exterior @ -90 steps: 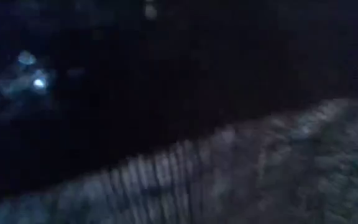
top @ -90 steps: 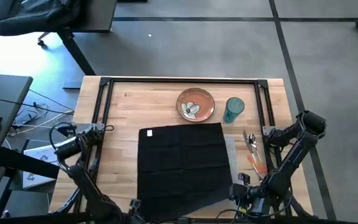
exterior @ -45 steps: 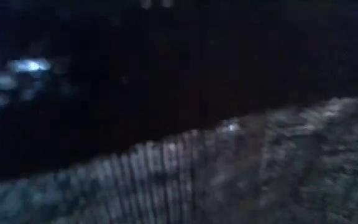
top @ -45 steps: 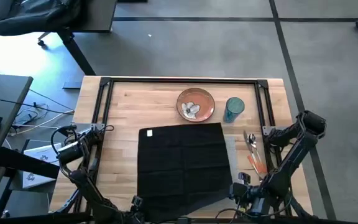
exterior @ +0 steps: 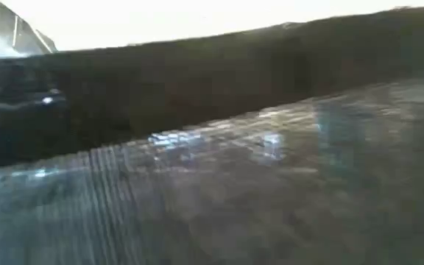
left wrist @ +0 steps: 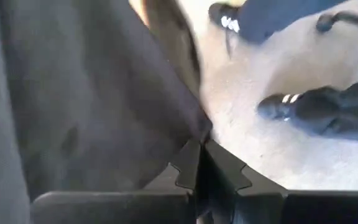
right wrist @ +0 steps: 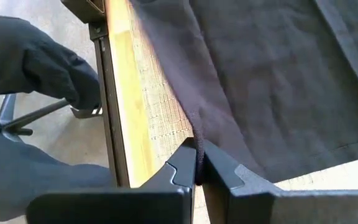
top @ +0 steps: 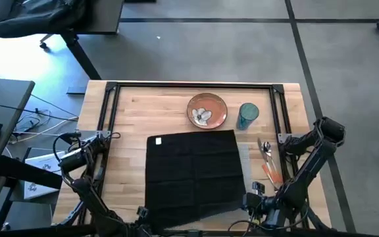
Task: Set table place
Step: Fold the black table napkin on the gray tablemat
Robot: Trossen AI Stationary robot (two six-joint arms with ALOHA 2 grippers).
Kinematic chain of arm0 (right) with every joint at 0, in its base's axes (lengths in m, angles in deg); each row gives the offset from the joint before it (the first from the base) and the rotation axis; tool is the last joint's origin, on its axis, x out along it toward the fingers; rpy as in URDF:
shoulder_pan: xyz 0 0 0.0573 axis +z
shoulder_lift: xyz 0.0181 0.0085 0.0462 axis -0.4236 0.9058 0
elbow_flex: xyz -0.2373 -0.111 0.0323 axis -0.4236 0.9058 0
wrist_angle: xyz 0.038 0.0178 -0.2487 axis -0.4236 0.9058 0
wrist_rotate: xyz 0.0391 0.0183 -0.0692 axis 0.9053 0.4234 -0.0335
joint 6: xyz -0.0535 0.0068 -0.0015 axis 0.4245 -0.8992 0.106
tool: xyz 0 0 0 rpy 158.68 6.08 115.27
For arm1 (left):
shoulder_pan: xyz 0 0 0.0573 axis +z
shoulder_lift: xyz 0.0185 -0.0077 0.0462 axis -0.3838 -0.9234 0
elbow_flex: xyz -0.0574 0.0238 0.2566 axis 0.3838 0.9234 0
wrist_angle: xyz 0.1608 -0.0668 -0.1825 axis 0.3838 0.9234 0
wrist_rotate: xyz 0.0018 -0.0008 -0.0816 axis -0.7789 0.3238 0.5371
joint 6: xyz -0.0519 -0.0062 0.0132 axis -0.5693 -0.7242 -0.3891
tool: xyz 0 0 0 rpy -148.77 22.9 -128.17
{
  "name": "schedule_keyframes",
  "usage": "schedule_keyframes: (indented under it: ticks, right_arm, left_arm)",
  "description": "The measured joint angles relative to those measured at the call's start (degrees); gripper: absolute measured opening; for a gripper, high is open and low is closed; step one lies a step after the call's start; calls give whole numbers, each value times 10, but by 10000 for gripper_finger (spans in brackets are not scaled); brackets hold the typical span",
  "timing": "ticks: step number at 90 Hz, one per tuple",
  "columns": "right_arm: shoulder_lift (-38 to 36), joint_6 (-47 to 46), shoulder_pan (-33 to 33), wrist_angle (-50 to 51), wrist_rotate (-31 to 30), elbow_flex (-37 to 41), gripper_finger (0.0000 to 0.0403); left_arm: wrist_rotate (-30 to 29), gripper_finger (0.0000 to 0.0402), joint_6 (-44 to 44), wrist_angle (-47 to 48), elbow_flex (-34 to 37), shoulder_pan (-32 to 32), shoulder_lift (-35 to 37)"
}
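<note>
A black napkin [top: 193, 174] lies spread over the grey placemat [top: 245, 158] on the table [top: 127, 145], covering nearly all of it. My left gripper [top: 141, 214] is shut on the napkin's near left corner, at the table's near edge. My right gripper [top: 247, 199] is shut on the napkin by its near right corner. The orange-brown plate [top: 207, 110] stands at the far middle. The orange-handled cutlery [top: 268, 164] lies right of the placemat. In the low view, dark cloth [exterior: 197, 81] and grey weave [exterior: 197, 206] fill most of the picture. My left gripper pinches the napkin's corner [left wrist: 199, 127] between its two fingers; the cloth spreads away from the fingertips. How many layers it has cannot be told. My right gripper pinches the napkin's edge [right wrist: 194, 134] between its two fingers, just above the placemat [right wrist: 160, 106]. From there the cloth lies spread toward the far side.
A teal cup [top: 248, 115] stands right of the plate. Black frame rails [top: 108, 112] run along the table's sides. Beyond the near edge, a person's dark shoes [left wrist: 278, 106] stand on the floor and dark trouser legs show.
In the low view the dark cloth that filled the picture has sunk, and bright light now shows above it. Both grippers stay shut on the napkin at the near edge.
</note>
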Motion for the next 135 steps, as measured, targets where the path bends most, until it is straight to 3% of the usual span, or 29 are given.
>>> schedule_keyframes:
  ticks: [17,39,48,57,72,87,101,113,135]
  right_arm:
    - [0,11,0,-8,-12,0,0]
    - [0,9,19,-79,-8,-2,0]
    - [0,8,32,-97,3,-12,0]
    - [0,9,37,-83,-10,-21,0]
    - [0,41,9,-19,-50,-32,0]
    - [-1,54,-44,47,-58,-31,0]
    - [-2,58,-102,140,-59,-31,0]
    - [-2,58,-152,217,-72,-31,0]
    - [-2,58,-230,226,-72,18,0]
  left_arm:
    - [-9,0,-33,86,-42,-1,41]
    - [45,0,-52,19,-48,-2,55]
    - [58,0,-76,33,-68,-3,50]
    - [4,0,-71,64,-103,-7,56]
    - [-86,0,-80,192,-127,3,62]
    - [-130,0,-161,372,-125,26,64]
    - [-133,0,-204,465,-86,59,78]
    - [-136,0,-215,474,-25,93,99]
    - [-140,0,-211,472,87,154,118]
